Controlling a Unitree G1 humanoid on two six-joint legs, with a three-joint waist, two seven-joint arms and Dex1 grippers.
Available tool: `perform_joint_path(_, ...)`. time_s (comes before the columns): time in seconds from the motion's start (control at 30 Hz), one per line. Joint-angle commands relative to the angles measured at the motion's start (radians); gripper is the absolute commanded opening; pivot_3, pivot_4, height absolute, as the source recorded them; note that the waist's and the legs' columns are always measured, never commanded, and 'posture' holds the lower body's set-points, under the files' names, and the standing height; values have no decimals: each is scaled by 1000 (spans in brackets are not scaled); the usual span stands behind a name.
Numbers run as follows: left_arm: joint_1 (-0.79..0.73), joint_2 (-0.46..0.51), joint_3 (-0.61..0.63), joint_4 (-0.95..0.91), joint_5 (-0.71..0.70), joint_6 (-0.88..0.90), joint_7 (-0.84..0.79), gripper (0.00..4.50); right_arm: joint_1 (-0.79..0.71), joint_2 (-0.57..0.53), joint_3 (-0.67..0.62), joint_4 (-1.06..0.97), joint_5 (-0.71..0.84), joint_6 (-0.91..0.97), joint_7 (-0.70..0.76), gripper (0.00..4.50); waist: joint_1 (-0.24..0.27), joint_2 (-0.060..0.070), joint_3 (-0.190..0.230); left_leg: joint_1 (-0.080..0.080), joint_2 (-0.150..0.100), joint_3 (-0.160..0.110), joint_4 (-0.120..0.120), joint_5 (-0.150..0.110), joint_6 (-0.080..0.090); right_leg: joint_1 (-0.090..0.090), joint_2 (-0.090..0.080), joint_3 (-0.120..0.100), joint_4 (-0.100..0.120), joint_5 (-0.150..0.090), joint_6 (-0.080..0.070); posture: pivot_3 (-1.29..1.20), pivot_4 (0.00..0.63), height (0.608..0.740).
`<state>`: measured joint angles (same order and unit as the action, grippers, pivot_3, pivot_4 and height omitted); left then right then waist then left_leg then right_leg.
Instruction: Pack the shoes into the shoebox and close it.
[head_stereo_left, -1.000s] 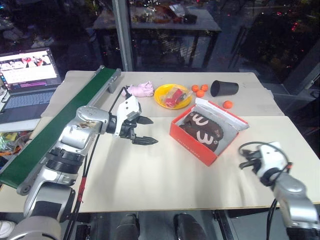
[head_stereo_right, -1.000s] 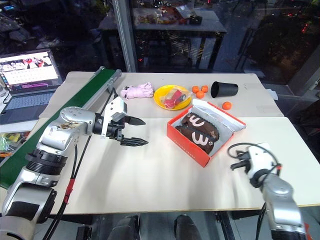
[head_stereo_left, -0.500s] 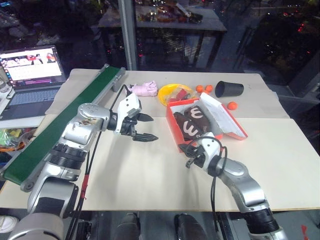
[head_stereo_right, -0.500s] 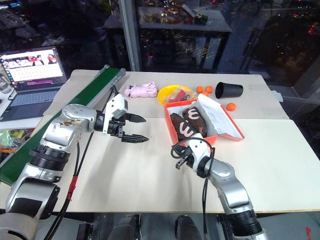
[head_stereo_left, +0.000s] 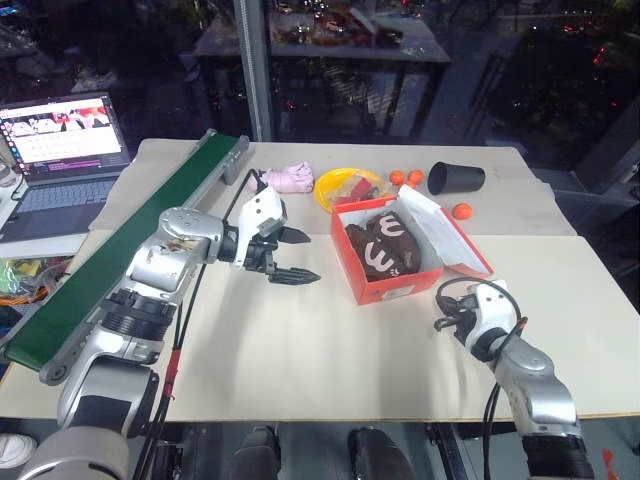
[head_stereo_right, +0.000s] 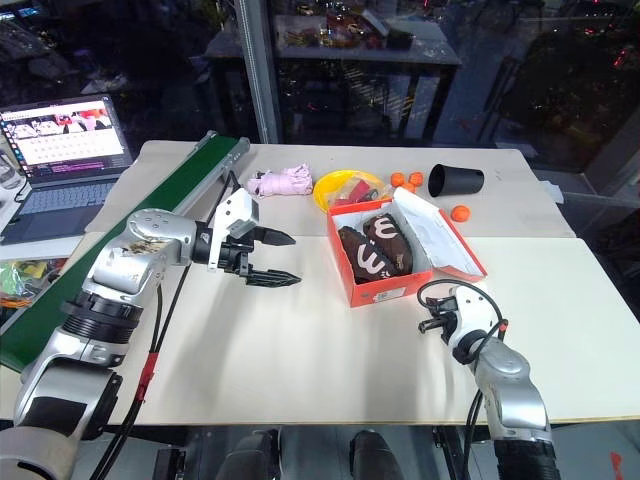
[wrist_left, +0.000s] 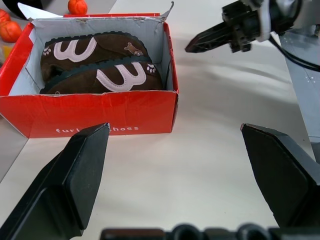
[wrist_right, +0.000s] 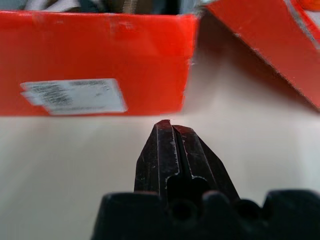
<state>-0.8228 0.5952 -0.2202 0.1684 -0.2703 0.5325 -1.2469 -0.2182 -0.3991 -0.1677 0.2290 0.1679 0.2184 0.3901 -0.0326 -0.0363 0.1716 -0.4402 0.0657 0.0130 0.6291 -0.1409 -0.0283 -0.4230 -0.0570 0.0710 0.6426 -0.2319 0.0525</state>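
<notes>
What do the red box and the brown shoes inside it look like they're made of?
The shoebox: likely matte cardboard, given its thin white-cored walls, creased corners and printed lettering. The shoes: a soft, suede-like brown fabric with pale stitched-on marks and dark ridged soles, probably rubber, though that is uncertain.

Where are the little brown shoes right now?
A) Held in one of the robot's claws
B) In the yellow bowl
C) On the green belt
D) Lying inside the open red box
D: both shoes lie side by side inside the red box, whose lid hangs open beside it.
</notes>
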Motion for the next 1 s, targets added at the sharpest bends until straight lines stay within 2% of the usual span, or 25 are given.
perform_joint_path(0.03, -21, 4, 10, -28, 1, -1, 4, 4500, -69, -21, -18, 141, -39, -143, -24, 84, -4, 0, 0, 0, 0, 0, 0, 0, 0, 0, 0, 0, 0, 0, 0, 0, 150, 740)
perform_joint_path(0.27, -1, 29, 23, -58, -8, 19, 9, 4500, -158, -31, 1, 269, -105, -277, -65, 84, -11, 0, 0, 0, 0, -1, -2, 0, 0, -1, 0, 0, 0, 0, -1, 0, 150, 740)
perform_joint_path(0.53, 10, 40, 26, -80, -17, 34, 19, 4500, -241, -41, 2, 342, -189, -442, -188, 84, -14, 0, 0, 0, 0, -1, -2, 0, 0, 0, 0, 0, 1, 0, -1, 0, 150, 740)
perform_joint_path(0.73, 14, 47, 26, -88, -16, 39, 17, 4500, -236, -39, 12, 220, -161, -543, -139, 84, -16, 0, 0, 1, 0, -1, -2, 0, 0, 0, 0, 0, 1, 0, -1, 0, 150, 740)
perform_joint_path(1.0, 22, 59, 36, -90, -15, 35, 28, 4500, -170, -18, 81, -28, -99, -411, 9, 84, -13, 0, 0, 0, 0, -1, -2, 0, 0, 0, 0, 0, 1, 0, -1, 0, 150, 740)
